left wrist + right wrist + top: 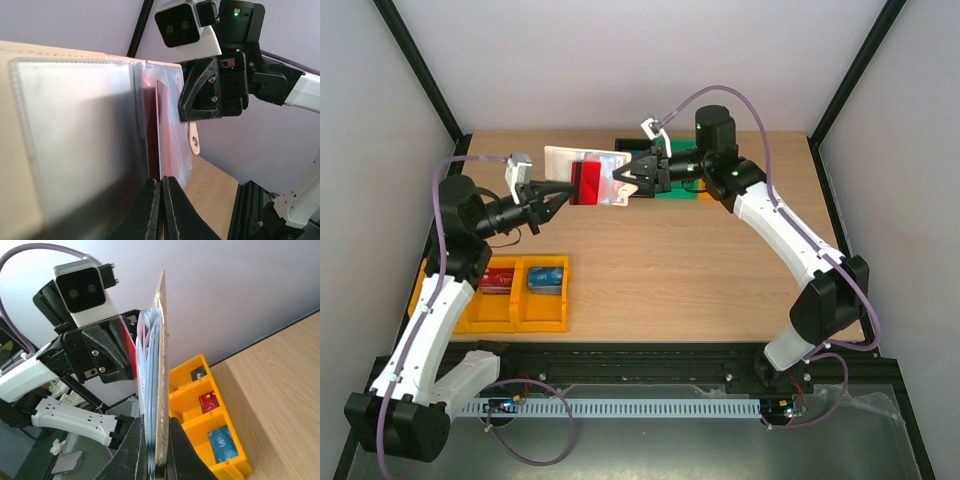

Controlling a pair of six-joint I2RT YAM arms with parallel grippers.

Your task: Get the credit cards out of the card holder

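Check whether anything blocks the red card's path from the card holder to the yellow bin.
Nothing visible does. The left gripper is shut on the red card in the card holder that the right gripper holds aloft; only bare table lies toward the yellow bin.

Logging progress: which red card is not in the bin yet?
The red card pinched by the left gripper, inside the raised card holder; the other red card lies in the yellow bin.

White arms (785, 235), black claws (563, 192), purple cables (695, 95)
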